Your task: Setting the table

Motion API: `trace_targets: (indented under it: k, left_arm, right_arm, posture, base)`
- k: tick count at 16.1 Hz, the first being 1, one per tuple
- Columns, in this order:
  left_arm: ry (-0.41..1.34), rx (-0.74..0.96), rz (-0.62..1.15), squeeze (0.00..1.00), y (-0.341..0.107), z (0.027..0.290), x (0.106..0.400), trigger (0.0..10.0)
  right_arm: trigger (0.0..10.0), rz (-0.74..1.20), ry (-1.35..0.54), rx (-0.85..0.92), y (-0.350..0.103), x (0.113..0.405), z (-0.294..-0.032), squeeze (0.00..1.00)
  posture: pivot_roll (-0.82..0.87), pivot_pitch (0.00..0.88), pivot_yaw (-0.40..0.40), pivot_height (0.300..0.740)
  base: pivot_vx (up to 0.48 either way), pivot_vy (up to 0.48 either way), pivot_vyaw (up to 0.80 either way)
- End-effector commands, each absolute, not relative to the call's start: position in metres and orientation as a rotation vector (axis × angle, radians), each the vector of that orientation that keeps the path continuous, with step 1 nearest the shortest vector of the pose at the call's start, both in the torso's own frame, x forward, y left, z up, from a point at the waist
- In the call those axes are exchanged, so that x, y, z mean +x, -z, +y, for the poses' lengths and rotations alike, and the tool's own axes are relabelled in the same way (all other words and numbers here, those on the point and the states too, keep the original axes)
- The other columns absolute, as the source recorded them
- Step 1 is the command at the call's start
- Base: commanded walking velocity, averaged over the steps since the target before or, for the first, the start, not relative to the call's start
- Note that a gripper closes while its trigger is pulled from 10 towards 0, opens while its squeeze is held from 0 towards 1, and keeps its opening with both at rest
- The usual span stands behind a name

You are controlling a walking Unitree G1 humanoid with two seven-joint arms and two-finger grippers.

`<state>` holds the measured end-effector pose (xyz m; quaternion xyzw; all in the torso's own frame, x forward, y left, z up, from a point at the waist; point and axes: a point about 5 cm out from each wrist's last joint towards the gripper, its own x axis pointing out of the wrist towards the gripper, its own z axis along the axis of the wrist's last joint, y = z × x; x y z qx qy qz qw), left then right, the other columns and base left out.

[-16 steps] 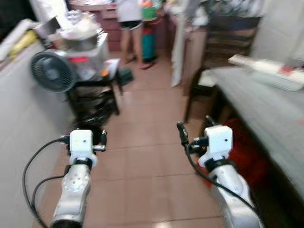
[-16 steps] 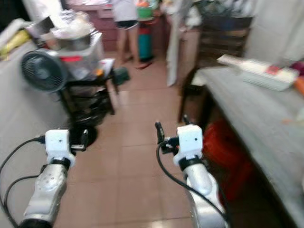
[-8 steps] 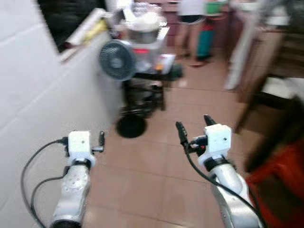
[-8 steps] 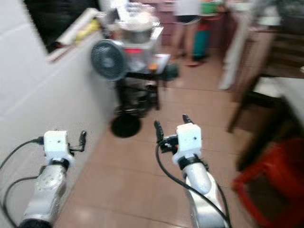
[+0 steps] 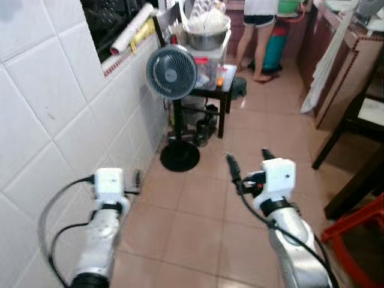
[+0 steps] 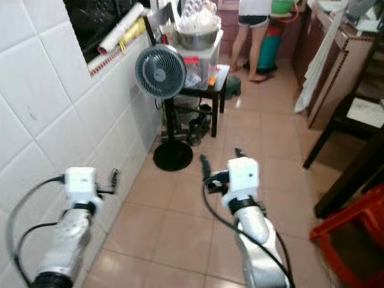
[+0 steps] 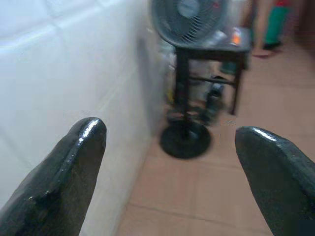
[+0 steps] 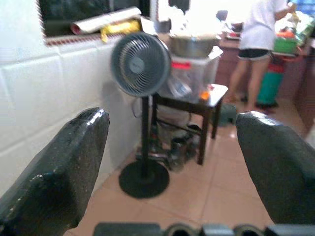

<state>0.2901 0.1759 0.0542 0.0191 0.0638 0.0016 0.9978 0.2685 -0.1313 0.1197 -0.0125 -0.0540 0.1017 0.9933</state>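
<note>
We hold the left gripper and right gripper spread and empty over the tiled floor, and what may be tableware, the metal bowl, sits well ahead on the black side table, slightly nearer our right arm.

This is a lived-in home kitchen area: white tiled wall, terracotta tile floor, a standing fan beside a small dark table stacked with a metal bowl and plastic containers, a person at the counter.
</note>
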Motion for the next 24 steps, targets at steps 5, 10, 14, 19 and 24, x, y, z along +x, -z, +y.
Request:
trace_targets:
  k: [5, 10, 14, 19, 24]
  left_arm:
    - [0.068, 0.019, 0.225, 0.00, -0.025, 0.167, 0.281, 10.0]
    - [0.077, 0.035, 0.357, 0.00, 0.006, 0.173, 0.263, 10.0]
    - [0.060, 0.064, 0.442, 0.00, 0.023, 0.186, 0.250, 10.0]
    - [0.059, 0.081, 0.453, 0.00, 0.027, 0.191, 0.247, 10.0]
    - [0.052, 0.111, 0.486, 0.00, 0.031, 0.195, 0.243, 10.0]
  right_arm:
    - [10.0, -0.054, -0.221, -0.019, -0.105, 0.273, -0.129, 0.00]
    - [10.0, 0.064, -0.255, -0.040, -0.069, 0.266, -0.125, 0.00]
    - [10.0, 0.128, -0.256, -0.054, -0.048, 0.262, -0.130, 0.00]
    - [10.0, 0.133, -0.256, -0.058, -0.040, 0.261, -0.131, 0.00]
    - [10.0, 0.167, -0.243, -0.074, -0.028, 0.258, -0.137, 0.00]
  posture:
    - [0.00, 0.000, 0.000, 0.740]
    - [0.01, 0.000, -0.009, 0.740]
    - [0.01, 0.000, -0.010, 0.740]
    - [0.01, 0.000, -0.006, 0.740]
    - [0.01, 0.000, -0.004, 0.740]
  base:
    - [0.116, 0.000, 0.00]
    - [0.388, 0.000, 0.00]
    - [0.412, 0.128, 0.00]
    - [0.374, 0.300, -0.10]
    - [0.251, 0.291, -0.30]
